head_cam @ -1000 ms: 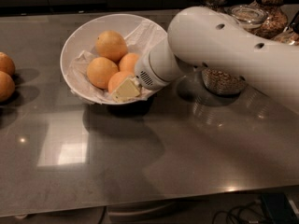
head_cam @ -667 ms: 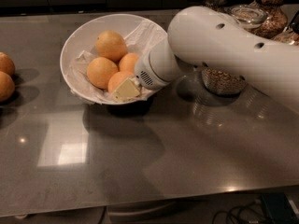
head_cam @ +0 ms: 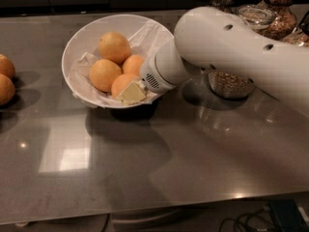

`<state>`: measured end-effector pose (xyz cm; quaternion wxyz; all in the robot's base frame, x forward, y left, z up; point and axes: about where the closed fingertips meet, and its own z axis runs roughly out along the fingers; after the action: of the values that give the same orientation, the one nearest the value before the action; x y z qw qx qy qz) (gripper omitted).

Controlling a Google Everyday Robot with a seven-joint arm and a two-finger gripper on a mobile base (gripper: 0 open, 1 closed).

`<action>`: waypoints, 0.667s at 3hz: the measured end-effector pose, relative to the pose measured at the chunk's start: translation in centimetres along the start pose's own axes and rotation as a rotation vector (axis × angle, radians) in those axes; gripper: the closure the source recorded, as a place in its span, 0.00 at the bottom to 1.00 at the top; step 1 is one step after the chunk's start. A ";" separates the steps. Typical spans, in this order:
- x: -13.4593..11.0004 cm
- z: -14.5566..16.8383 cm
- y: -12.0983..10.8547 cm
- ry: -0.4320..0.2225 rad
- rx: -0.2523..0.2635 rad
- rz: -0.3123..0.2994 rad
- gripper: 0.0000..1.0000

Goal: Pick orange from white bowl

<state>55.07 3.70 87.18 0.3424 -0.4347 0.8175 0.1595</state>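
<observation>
- gripper (head_cam: 131, 93) sits low inside the white bowl (head_cam: 79, 40), at its front-right side
- orange (head_cam: 120, 83) is in the bowl, touching the gripper, just left and behind it
- it's about two-thirds open; I can't tell whether it has hold
- paler fruits (head_cam: 104, 74) crowd the orange's left

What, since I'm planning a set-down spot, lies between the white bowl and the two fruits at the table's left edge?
Only bare tabletop, in the camera view. The gripper is inside the white bowl, at its front right.
</observation>
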 end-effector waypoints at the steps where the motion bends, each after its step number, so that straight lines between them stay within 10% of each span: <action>1: 0.1 -0.1 -0.1 0.000 0.000 0.000 0.46; 2: 0.2 -0.2 -0.1 0.000 0.000 0.000 0.58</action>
<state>54.99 3.41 87.18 0.3422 -0.4346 0.8177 0.1595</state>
